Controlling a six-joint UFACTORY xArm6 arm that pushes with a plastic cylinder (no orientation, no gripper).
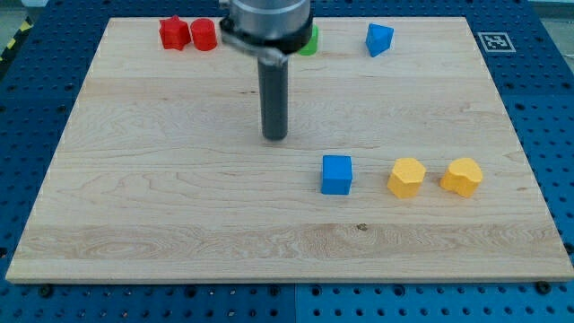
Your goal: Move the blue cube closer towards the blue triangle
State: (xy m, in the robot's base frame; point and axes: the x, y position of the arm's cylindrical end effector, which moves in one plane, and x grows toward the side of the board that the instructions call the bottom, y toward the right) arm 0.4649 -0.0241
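The blue cube (337, 174) sits on the wooden board, right of centre in the lower half. The blue triangle (378, 39) lies near the view's top edge, right of centre, well above the cube. My tip (274, 137) is the lower end of a dark rod near the board's middle. It stands to the upper left of the blue cube, apart from it by about a block's width.
Two yellow blocks (405, 177) (462, 176) sit in a row right of the blue cube. Two red blocks (174, 33) (204, 34) lie at the view's top left. A green block (308, 41) is partly hidden behind the arm. The board (134, 206) is ringed by blue perforated table.
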